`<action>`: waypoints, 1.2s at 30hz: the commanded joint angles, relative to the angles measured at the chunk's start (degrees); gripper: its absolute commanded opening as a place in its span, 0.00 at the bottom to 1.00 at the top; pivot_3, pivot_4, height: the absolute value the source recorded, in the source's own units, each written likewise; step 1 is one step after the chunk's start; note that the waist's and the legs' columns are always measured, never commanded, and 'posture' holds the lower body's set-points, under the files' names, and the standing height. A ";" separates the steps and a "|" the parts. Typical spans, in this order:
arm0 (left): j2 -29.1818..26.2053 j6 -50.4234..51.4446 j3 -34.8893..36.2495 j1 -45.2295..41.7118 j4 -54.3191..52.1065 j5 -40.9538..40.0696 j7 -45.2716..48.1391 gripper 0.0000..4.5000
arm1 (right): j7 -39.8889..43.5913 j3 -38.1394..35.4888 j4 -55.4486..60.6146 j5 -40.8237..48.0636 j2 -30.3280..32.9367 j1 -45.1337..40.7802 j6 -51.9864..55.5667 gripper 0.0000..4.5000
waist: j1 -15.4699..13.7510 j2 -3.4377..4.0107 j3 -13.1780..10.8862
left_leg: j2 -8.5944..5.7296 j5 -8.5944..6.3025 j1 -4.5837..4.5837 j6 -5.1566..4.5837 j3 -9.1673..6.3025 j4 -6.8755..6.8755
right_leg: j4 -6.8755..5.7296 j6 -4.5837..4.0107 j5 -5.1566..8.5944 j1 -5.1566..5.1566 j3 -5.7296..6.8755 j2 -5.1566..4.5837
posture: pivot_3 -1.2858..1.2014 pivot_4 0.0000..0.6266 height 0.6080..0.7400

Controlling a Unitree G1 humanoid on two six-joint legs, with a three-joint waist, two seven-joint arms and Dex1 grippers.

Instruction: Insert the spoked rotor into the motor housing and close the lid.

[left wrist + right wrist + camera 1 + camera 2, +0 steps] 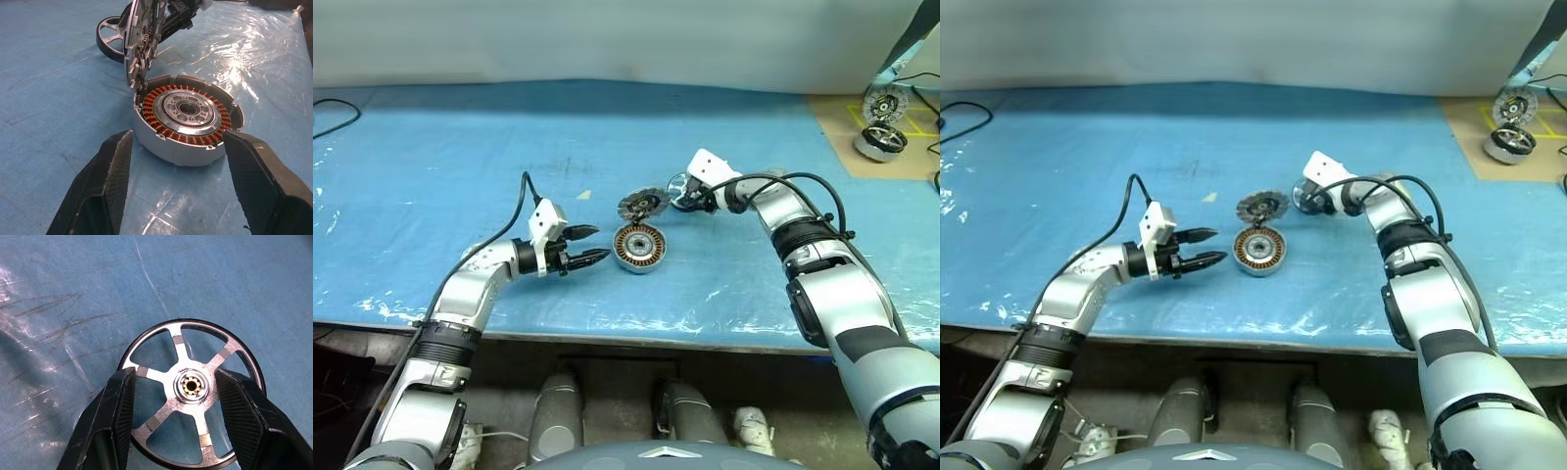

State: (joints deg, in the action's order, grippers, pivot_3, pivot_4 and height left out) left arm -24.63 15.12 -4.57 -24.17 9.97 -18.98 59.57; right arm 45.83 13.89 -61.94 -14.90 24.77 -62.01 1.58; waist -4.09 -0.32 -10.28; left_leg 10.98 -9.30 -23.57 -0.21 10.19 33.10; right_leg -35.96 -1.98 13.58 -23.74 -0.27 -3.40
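Right gripper (pixel 171 396) is part open, nothing grasped, fingers straddling the spoked rotor (pixel 191 399), which lies flat on the blue table cover (pixel 460 157). Through my right wrist camera the hub sits in the lower middle of the frame, between the two fingers; I can't tell whether either pad touches the spokes.

Left gripper (pixel 594 245) is also released, parked just left of centre in the head view, fingers pointing at the motor housing (pixel 638 247) without touching it.

Progress, as I judge it: early. Housing is empty, copper windings exposed. Lid (pixel 642 204) stands tilted up at the housing's far edge, so it is open. Rotor rests just right of the lid, centre of frame, near the housing but outside it.

Left to do: grasp rotor, seat it, shut lid.
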 commanded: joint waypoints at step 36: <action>-0.61 0.13 2.07 -3.68 1.09 -1.73 2.30 0.68 | 12.12 -11.22 66.27 10.69 19.77 39.57 22.60 0.35 | -1.65 -0.05 0.03 | -0.04 -0.01 0.47 0.01 -0.09 -0.70 | 0.93 -0.01 0.03 0.60 0.03 -0.01 | 0.52 0.24 1.00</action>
State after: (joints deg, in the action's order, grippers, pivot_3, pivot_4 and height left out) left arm -24.97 15.48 -3.70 -26.86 11.45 -19.25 61.20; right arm 56.78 5.70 -2.31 -7.46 43.46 -24.97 21.52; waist -5.73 -0.36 -10.25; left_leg 10.95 -9.31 -23.10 -0.20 10.08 32.36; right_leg -35.00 -1.98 13.60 -23.16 -0.23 -3.40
